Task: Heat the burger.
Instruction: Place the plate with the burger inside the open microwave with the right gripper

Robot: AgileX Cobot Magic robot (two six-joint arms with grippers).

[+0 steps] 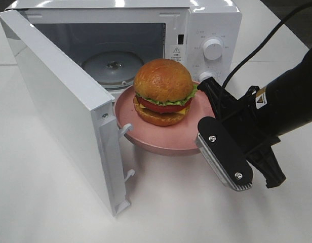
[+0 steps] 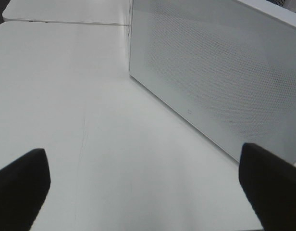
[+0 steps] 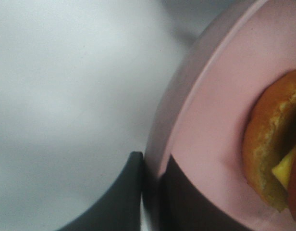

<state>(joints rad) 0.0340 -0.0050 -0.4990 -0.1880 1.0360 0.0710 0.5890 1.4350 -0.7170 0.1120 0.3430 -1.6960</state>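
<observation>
Fingers of the right hand (image 3: 151, 192) are pinched on the rim of the pink plate (image 1: 146, 143), which carries the burger (image 1: 163, 91) at the mouth of the open microwave (image 1: 211, 25). Loading seems under way; next, slide it level onto the turntable (image 1: 113, 66). Only the right wrist view shows that pinch; the left hand (image 2: 145, 192) hangs spread above the tabletop (image 2: 66, 96).

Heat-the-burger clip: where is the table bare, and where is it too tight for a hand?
Bare: the table left of the open door, the strip in front of the plate, and the turntable inside the microwave. Crowded: the microwave mouth, filled by the burger on its plate and the right gripper clamping the rim.
</observation>
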